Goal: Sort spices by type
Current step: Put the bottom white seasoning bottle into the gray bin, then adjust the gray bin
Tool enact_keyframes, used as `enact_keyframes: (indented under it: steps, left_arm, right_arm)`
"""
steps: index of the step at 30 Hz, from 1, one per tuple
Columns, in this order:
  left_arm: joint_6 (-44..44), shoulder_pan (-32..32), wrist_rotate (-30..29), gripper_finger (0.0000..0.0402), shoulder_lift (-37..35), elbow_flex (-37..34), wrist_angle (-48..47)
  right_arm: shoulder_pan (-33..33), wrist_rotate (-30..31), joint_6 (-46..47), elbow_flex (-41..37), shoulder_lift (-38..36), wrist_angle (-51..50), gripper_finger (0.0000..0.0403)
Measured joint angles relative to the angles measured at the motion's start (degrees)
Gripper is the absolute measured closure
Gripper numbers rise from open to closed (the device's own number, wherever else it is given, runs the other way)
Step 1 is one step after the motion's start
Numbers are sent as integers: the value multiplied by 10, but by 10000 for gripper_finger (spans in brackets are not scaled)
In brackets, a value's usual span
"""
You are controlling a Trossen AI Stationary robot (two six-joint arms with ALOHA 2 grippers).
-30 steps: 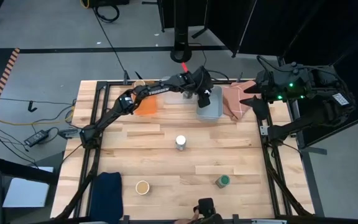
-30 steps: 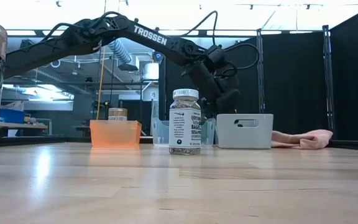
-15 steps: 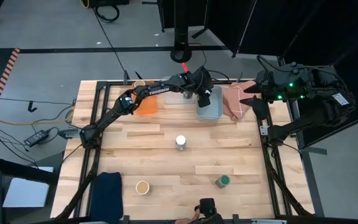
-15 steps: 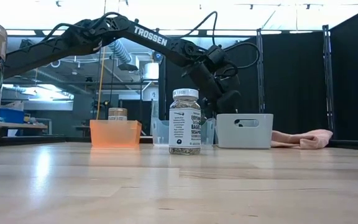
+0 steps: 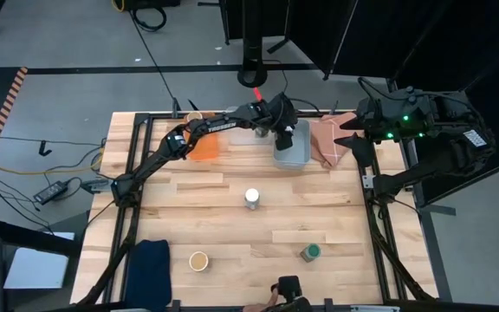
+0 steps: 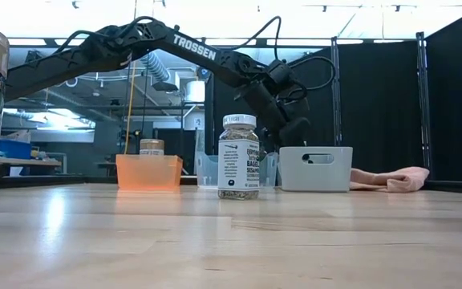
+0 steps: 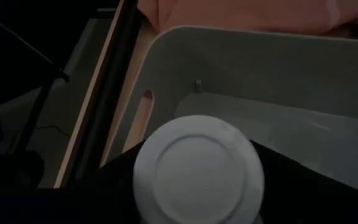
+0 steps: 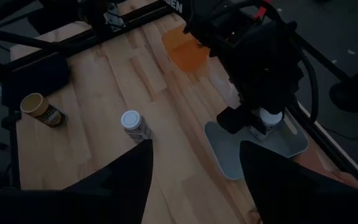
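The left gripper [image 8: 263,121] hangs directly above the pale-blue bin [image 5: 291,154], fingers opening around a white-lidded jar [image 7: 197,168] to let it go into that bin. The right gripper [image 8: 194,171] waits wide open, well off from the bin. The jar's body and the bin's floor beneath it are hidden.

- Orange bin [image 5: 204,146] at the far left of the surface [image 5: 232,217].
- Pale-blue bin [image 5: 293,152] right of it.
- Pink cloth [image 5: 326,140] far right.
- Dark blue cloth [image 5: 149,267] near left.
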Motion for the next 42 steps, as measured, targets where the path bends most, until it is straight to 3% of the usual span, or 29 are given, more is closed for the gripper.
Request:
enact_keyframes:
  steps: [5, 10, 42]
  left_arm:
    - [0, 0, -14, 91, 0, 0, 7]
    - [0, 0, -25, 65, 0, 0, 23]
    - [2, -5, -29, 62, -33, 2, 66]
  right_arm:
    - [0, 0, 0, 0, 0, 0, 155]
    - [0, 0, 0, 0, 0, 0, 155]
    - [0, 0, 0, 0, 0, -1, 155]
